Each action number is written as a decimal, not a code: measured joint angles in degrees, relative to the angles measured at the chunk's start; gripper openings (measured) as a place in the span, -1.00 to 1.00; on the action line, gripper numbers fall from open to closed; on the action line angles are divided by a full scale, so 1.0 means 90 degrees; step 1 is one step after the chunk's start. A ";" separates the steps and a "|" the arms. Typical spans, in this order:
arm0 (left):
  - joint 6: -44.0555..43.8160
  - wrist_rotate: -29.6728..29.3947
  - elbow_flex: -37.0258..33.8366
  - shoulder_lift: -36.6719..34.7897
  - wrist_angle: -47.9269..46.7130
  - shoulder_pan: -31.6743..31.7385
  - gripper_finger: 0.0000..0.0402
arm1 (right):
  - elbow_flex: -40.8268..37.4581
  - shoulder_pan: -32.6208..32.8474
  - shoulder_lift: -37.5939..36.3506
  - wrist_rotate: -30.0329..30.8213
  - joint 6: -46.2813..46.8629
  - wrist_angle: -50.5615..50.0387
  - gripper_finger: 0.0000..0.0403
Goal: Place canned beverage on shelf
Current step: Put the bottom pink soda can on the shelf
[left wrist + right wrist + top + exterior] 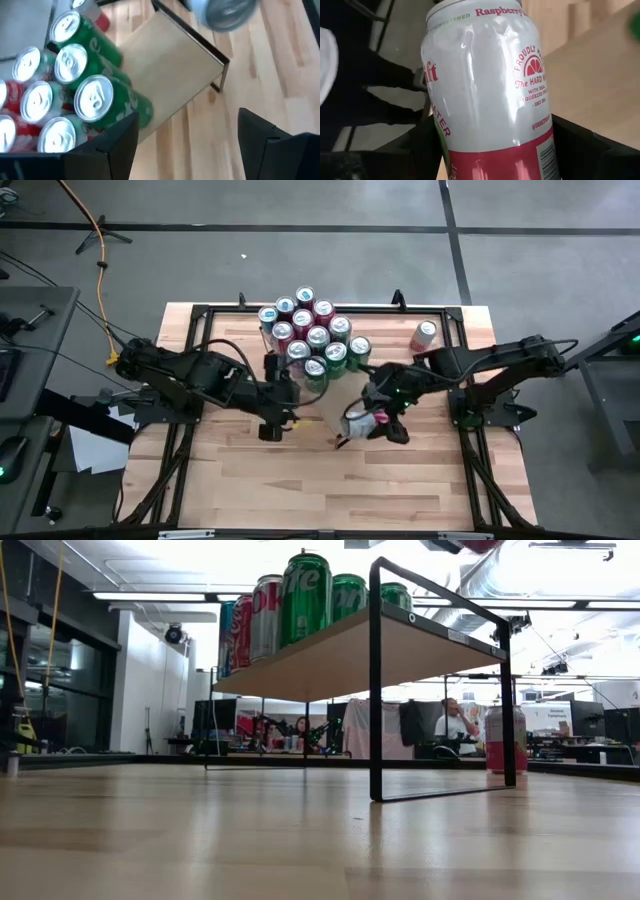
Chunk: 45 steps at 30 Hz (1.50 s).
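Observation:
The shelf (pixel 390 330) is a pale plank on a black frame at the table's far middle. Several green and red cans (pixel 308 335) stand upright on its left part (pixel 300 600). My right gripper (pixel 372 423) is near the table's middle, on the near side of the shelf, and is shut on a white-and-pink can (pixel 485 90). My left gripper (pixel 187 145) hangs open just left of it (pixel 275 418), with nothing between its fingers. It faces the cans on the shelf (pixel 95 100). My right gripper pinches the white-and-pink can's side wall (pixel 445 145) between its two fingers, on the lower part by the pink band. The fingers slant down from the table's right. The can is lifted clear of the table and tilted, its top away from the wrist.
Another white-and-pink can (pixel 424 333) stands on the table by the shelf's right end (pixel 505 740). The plank's right part (pixel 170 75) is bare. Bare butcher-block tabletop (pixel 300 480) lies on the near side of both arms. People sit in the room beyond (pixel 455 725).

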 joint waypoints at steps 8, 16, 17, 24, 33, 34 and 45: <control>-0.1588 -0.0815 -0.2880 -0.1597 0.3342 -0.0527 0.14 | -0.1432 0.0381 -0.0835 0.0424 0.1053 0.1394 0.41; -0.1884 -0.1316 -0.5418 -0.2212 0.8543 -0.0427 0.14 | -0.2107 0.0443 -0.1029 0.2310 0.1374 0.4450 0.41; -0.1828 -0.1314 -0.5501 -0.2188 0.8929 -0.0342 0.14 | -0.2027 0.0436 -0.0934 0.2687 0.1198 0.4559 0.41; -0.1727 -0.1314 -0.5534 -0.2163 0.9323 0.0038 0.14 | -0.1354 0.0434 -0.0401 0.5067 0.0353 0.4544 0.41; -0.1103 -0.1524 -0.5539 -0.2182 0.9872 0.0244 0.14 | -0.0513 0.0434 0.0151 0.5945 -0.0520 0.4721 0.41; -0.1017 -0.1580 -0.5539 -0.2182 0.9993 0.0276 0.14 | -0.0442 0.0432 0.0210 0.6061 -0.0569 0.4775 0.41; -0.0320 -0.2119 -0.5534 -0.2180 1.1242 0.0368 0.14 | -0.0266 0.0440 0.0335 0.6358 -0.1492 0.5901 0.41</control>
